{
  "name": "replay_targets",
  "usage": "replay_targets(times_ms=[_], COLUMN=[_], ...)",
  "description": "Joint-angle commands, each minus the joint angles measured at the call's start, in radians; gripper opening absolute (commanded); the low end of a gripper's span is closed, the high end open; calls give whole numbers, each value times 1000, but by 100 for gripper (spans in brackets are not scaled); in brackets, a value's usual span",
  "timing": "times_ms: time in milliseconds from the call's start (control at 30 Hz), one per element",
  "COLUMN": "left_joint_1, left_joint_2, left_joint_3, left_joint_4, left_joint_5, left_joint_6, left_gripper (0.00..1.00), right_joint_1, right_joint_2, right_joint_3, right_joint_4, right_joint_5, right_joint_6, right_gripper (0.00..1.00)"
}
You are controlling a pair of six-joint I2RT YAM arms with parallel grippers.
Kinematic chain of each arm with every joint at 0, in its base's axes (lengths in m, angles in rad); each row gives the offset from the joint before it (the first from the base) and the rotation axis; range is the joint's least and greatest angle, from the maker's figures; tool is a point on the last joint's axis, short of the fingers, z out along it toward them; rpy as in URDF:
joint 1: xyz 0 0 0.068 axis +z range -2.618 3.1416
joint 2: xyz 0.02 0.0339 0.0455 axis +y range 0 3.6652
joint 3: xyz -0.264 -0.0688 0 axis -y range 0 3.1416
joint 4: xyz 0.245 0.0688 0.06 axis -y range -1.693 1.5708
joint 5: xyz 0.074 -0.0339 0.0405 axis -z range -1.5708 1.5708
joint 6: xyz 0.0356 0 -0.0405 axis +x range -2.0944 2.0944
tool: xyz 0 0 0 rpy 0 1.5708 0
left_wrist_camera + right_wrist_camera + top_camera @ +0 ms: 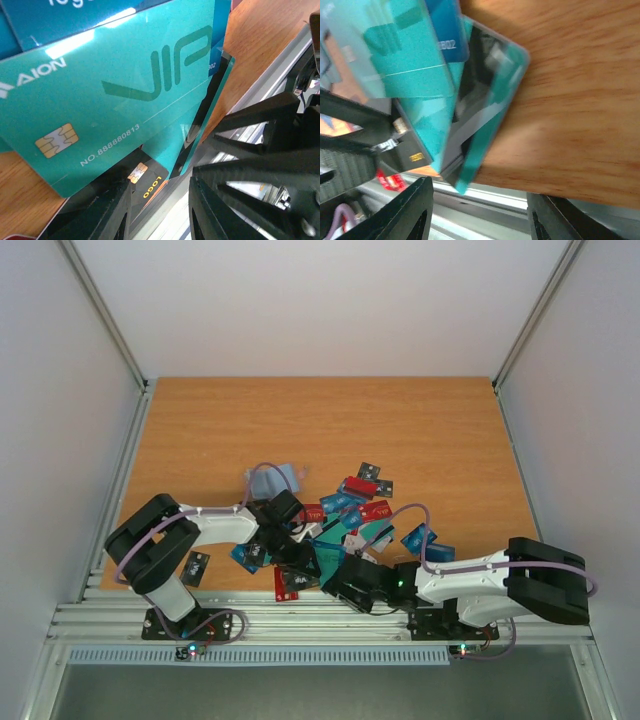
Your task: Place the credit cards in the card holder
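The teal credit cards lie fanned in a stack overhanging the near edge of the counter. The right fingers stand released beneath that overhang; whether the left fingers grasp anything I cannot tell. Pinch just one protruding corner, or several would likely drag along.

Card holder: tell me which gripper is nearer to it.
Left. The left gripper is over the credit cards just below the card holder in the top view; the right gripper lies farther down and to the right.
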Motion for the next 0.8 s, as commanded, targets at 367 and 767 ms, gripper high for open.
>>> replay_targets(times_ms=[367,767], left_joint_1=[-6,-7], left_joint_2=[-85,62], left_joint_3=[68,102], left_joint_4=[-168,-129], left_joint_5=[-152,-124], left_joint_6=[84,128], left_gripper=[35,34], right_joint_1=[9,9], right_joint_2=[141,140], right_joint_3=[-95,-123], right_joint_4=[387,409], right_joint_5=[74,92], right_joint_6=[75,112], right_gripper=[51,39])
